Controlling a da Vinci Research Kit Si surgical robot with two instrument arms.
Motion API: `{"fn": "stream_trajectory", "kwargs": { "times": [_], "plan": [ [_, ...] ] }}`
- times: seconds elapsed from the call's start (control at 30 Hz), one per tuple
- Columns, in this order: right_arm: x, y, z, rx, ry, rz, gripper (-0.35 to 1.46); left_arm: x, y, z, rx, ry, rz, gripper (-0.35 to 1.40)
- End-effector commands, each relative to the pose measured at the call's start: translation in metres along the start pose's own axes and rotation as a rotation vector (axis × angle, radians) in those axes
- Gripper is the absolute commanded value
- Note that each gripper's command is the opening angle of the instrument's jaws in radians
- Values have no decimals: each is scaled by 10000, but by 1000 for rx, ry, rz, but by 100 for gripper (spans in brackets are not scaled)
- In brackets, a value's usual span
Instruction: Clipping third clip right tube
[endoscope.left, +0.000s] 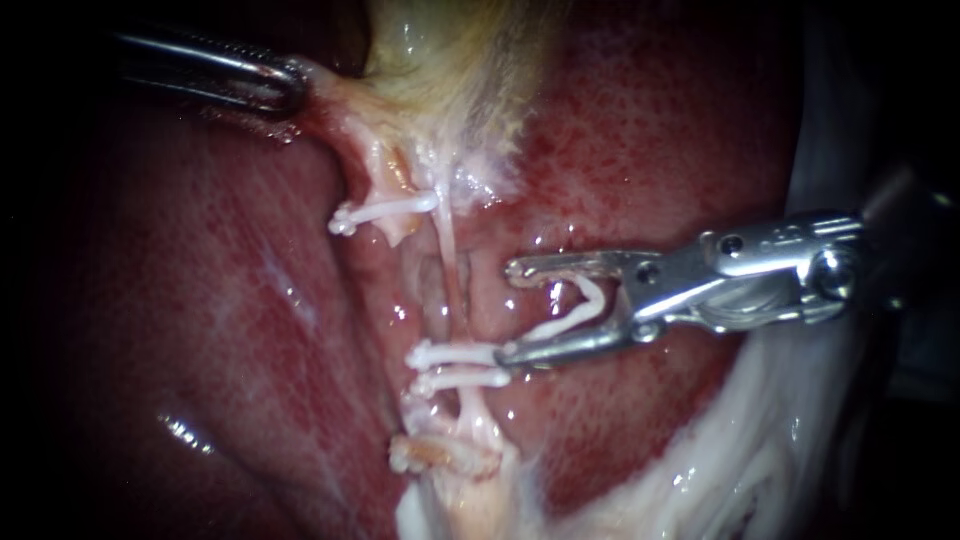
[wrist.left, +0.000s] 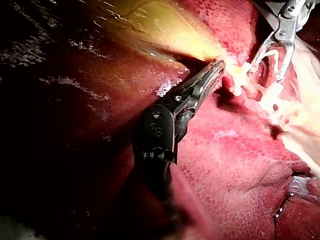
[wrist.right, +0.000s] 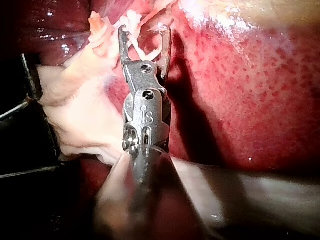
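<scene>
White clip (endoscope.left: 560, 322) sits open in the right instrument (endoscope.left: 507, 312) at mid-right, jaws spread and both touching it. Thin tube (endoscope.left: 450, 260) runs vertically at centre, just left of the jaw tips, not between them. Two fitted clips (endoscope.left: 450, 354) lower centre, upper clip (endoscope.left: 385, 210) above. Left instrument (endoscope.left: 292, 85), upper left, is clamped on pale tissue (endoscope.left: 340, 115).
</scene>
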Motion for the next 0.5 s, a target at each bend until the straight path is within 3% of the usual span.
{"fn": "stream_trajectory", "kwargs": {
  "times": [0.03, 0.3, 0.5],
  "plan": [
    [0, 5, 2, 6, 13, 13, 50, 0, 0, 0, 0, 0, 0, -35],
    [4, 21, 17, 65, 77, 77, 50, -1, -2, 0, -1, 0, 0, -35],
    [10, 24, 31, 85, 83, 80, 49, -2, -3, 0, -1, 0, 1, -35]
  ]
}}
